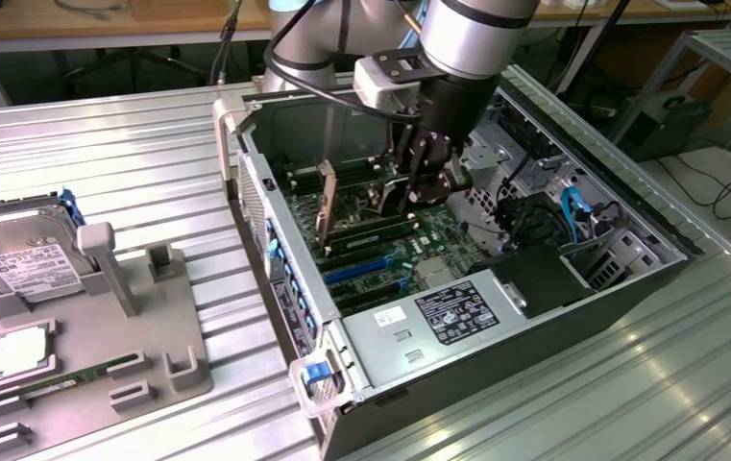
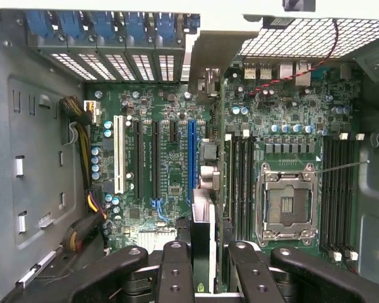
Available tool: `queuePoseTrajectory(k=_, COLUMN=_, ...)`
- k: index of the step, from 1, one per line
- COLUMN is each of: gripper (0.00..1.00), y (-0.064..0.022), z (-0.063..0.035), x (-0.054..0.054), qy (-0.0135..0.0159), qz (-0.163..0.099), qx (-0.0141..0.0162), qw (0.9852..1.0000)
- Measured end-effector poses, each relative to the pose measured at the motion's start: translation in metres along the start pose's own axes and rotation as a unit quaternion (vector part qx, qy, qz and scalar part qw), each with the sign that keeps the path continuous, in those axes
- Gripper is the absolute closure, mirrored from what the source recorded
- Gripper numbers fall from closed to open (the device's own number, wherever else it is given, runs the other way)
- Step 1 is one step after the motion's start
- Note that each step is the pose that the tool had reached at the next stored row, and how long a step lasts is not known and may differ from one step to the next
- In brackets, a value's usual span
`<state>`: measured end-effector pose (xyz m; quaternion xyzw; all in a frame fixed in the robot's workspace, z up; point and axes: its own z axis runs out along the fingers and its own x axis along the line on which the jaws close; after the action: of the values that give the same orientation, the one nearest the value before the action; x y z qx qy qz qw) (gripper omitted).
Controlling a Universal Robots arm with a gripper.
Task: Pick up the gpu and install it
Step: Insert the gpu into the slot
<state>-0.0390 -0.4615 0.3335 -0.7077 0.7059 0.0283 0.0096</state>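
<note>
On the exterior view's left, at about nine o'clock, the grey holder tray (image 1: 147, 336) sits on the ribbed metal tabletop (image 1: 122, 154), with the silver hard drive (image 1: 26, 261) lying flat in it and the green memory stick (image 1: 77, 376) lying in a slot down at seven o'clock. Moving toward centre, the open computer case (image 1: 378, 327) lies on its side, motherboard (image 1: 436, 245) facing up. And there's the arm, reaching down from twelve o'clock into the case, the gripper (image 1: 423, 187) deep among the slots with its jaws clamped on the gpu (image 1: 327, 206), which stands on edge, its bracket end upright near the case's rear wall. In the wrist view the gripper (image 2: 202, 265) pinches the thin black card (image 2: 202, 249) edge-on between the black fingers (image 2: 175, 268), the card sitting just beside the long blue slot (image 2: 191, 161) and left of the memory slots and the empty processor socket (image 2: 285, 208). Over at the exterior view's right, at three o'clock, blue cables (image 1: 572, 213) hang near the drive cage.
</note>
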Motion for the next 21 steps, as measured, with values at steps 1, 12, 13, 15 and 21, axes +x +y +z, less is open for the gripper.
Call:
queuePoseTrajectory(k=1, gripper=0.73, y=0.0, z=0.0001, x=0.0, qy=0.0, qz=0.0, qx=0.0, qw=1.0)
queuePoseTrajectory(k=12, gripper=0.73, y=0.0, z=0.0025, x=0.0001, qy=-0.0006, qz=0.0, qx=0.0, qw=1.0)
queuePoseTrajectory(k=13, gripper=0.73, y=-0.0001, z=0.0027, x=0.0001, qy=-0.0007, qz=0.0, qx=0.0, qw=1.0)
queuePoseTrajectory(k=15, gripper=0.73, y=-0.0001, z=0.0032, x=0.0002, qy=-0.0006, qz=0.0, qx=0.0, qw=1.0)
queuePoseTrajectory(k=21, gripper=0.73, y=-0.0001, z=0.0047, x=0.0002, qy=-0.0006, qz=0.0, qx=0.0, qw=1.0)
